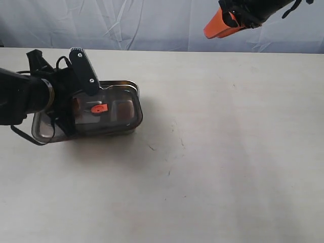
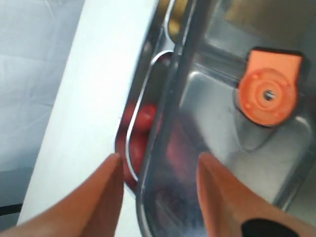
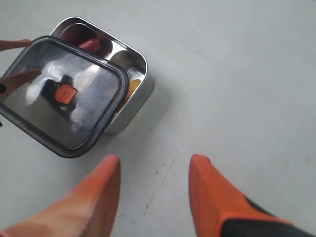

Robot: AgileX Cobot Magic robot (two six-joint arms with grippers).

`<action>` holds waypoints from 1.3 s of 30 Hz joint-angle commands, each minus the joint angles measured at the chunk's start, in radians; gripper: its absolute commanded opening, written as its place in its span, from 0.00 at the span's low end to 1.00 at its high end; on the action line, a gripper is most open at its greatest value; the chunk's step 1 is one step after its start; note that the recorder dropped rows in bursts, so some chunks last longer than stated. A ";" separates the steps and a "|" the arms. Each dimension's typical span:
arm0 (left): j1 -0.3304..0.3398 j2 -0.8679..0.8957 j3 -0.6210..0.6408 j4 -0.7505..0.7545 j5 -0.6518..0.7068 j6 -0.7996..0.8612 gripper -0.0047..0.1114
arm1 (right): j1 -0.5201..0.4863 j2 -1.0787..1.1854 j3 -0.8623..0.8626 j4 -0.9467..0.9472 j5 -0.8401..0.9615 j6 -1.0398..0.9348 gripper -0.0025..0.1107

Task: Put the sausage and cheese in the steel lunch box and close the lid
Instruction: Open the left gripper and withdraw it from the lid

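Observation:
The steel lunch box (image 3: pixel 139 97) stands on the table at the left. The red sausage (image 3: pixel 91 45) lies in one compartment and the yellow cheese (image 3: pixel 132 88) in the other. The dark lid (image 3: pixel 94 94) with its orange valve (image 3: pixel 64 92) lies askew over the box and overhangs one side, leaving a strip along the far long side uncovered. My left gripper (image 2: pixel 157 160) is open astride the lid's rim (image 2: pixel 168 118), one finger over the lid, the other outside it, beside the sausage (image 2: pixel 140 118). My right gripper (image 3: pixel 154 160) hangs open and empty, high above the table (image 1: pixel 210 31).
The pale table (image 1: pixel 228 152) stretches to the right of the box (image 1: pixel 121 85), with only faint dark scuff marks (image 1: pixel 174 136) on it. A wrinkled white cloth backdrop (image 1: pixel 152 25) hangs behind the far edge.

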 commanded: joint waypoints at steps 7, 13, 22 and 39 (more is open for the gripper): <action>0.048 0.028 -0.101 0.022 0.008 -0.009 0.43 | -0.007 -0.010 0.001 0.021 0.011 -0.023 0.40; 0.077 0.081 -0.131 0.022 0.019 -0.009 0.42 | -0.007 -0.010 0.001 0.030 0.042 -0.023 0.40; 0.080 -0.082 -0.173 -0.288 0.156 -0.058 0.05 | -0.007 -0.010 0.001 0.044 0.034 -0.019 0.02; 0.080 -0.435 -0.073 -1.560 0.746 0.777 0.04 | -0.007 0.025 0.001 0.045 0.030 -0.011 0.02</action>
